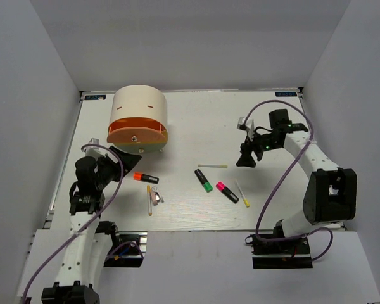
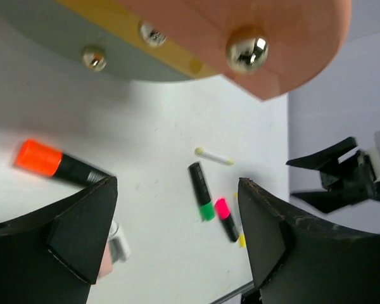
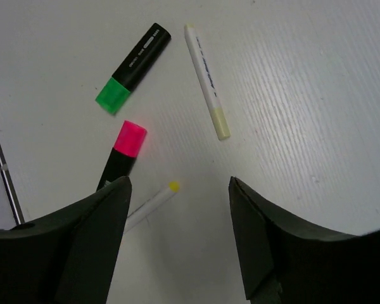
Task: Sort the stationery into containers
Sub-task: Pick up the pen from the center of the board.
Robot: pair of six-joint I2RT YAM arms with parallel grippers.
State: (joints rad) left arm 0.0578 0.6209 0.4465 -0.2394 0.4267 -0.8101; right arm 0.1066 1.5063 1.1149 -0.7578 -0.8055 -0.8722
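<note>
We judge the thin white pencil-like stick with a pale yellow end [image 3: 206,79], lying flat on the white desk [image 1: 190,120] near our closing, empty right tool [image 3: 177,190], to be light, stiff and roll-prone, so we would pinch it mid-shaft. Our left tool [image 2: 177,187] gapes empty beside the orange-capped black marker [image 2: 57,163].

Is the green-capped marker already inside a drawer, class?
No, the green-capped marker lies on the white table, well apart from the cabinet.

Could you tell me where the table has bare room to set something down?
Bare: the far stretch of table between the cabinet and the right tool. Crowded: the near middle, from the orange-capped marker past the green-capped marker to the pink-capped marker.
</note>
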